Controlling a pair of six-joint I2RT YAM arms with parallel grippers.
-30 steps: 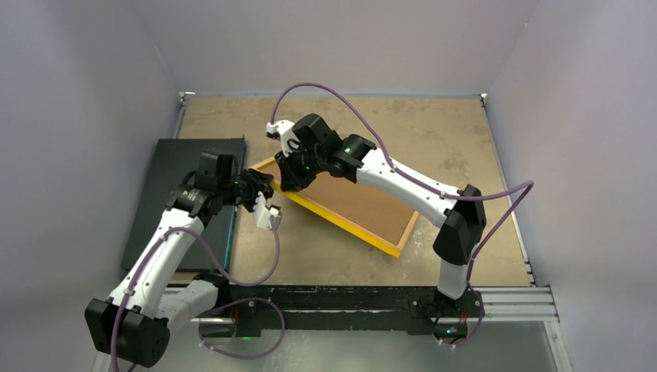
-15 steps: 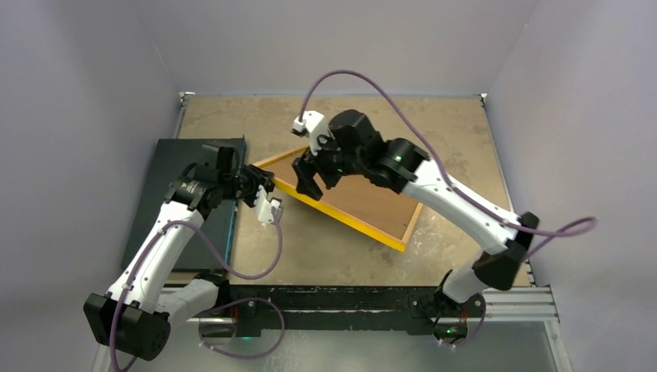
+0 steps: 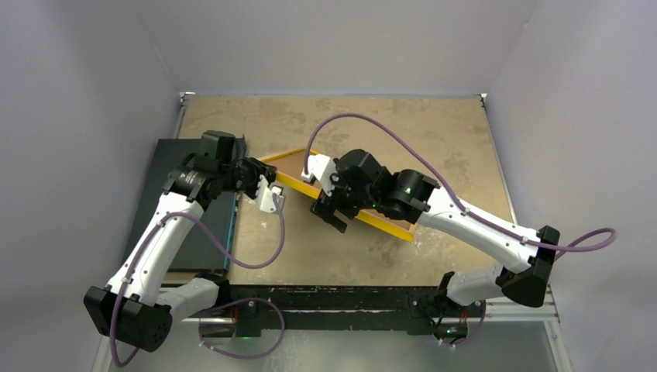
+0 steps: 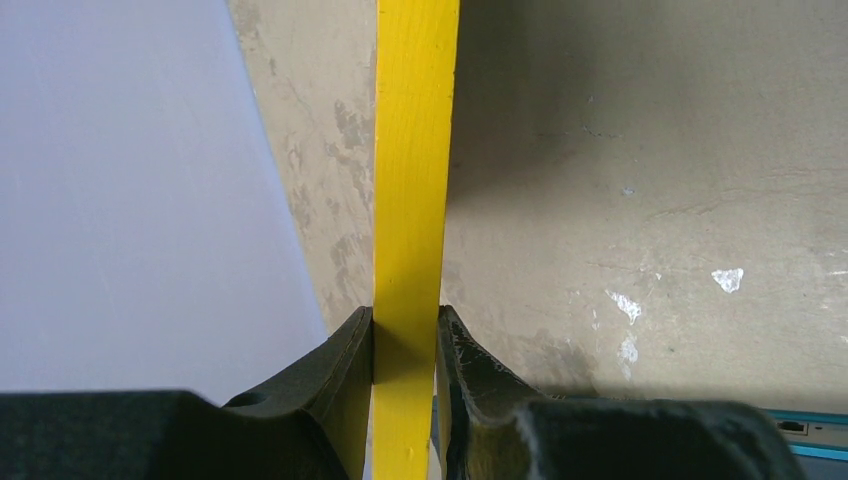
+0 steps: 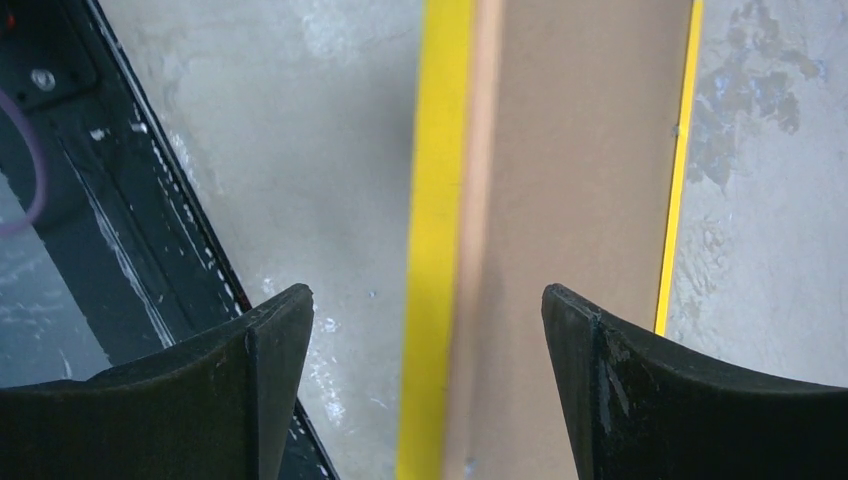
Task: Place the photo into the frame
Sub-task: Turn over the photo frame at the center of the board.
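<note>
**Ana:** Pincer by pincer, then. What did the left pincer [image 4: 405, 325] have?

**Ben:** It was clamped on the frame [image 4: 415, 150]. Its two dark fingers [image 4: 350, 360] pressed on either side of one yellow rail, with only the thickness of that rail between them.

**Ana:** And the right pincer [image 5: 425, 295]?

**Ben:** It was spread wide and held nothing. It hung over the frame's near long rail, which ran up between the fingers without touching either one.

**Ana:** Where did the frame sit?

**Ben:** It was toward the middle of the table [image 3: 434, 132], set at a slant to the table's edges, with its left corner in the left pincer just beside the black panel [image 3: 166, 178]. It looked tipped, with the near rail higher than the far one. I could not tell how steeply.

**Ana:** Was anything inside it?

**Ben:** A brown backing board [image 5: 580, 200] filled the space between the two yellow rails.
</note>
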